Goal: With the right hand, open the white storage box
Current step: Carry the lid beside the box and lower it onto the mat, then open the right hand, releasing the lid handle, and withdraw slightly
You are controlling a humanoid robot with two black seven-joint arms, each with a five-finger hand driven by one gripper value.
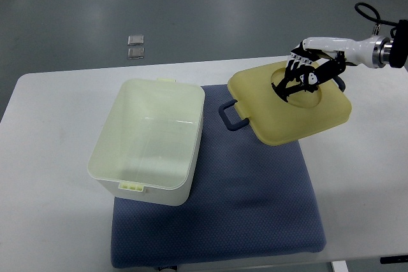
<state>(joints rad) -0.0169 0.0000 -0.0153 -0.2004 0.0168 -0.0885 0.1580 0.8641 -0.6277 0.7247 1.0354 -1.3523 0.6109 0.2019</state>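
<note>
Looking down, I see my right hand (pixel 305 71) at two o'clock, fingers (pixel 298 63) curled into the yellow lid (pixel 290 103), holding it tilted over the blue mat (pixel 255 189). At nine o'clock, the white storage box (pixel 148 141) sits open on the desk (pixel 44 157).

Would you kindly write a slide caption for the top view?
Right hand holds the yellow lid beside the open white storage box on a blue mat.
</note>
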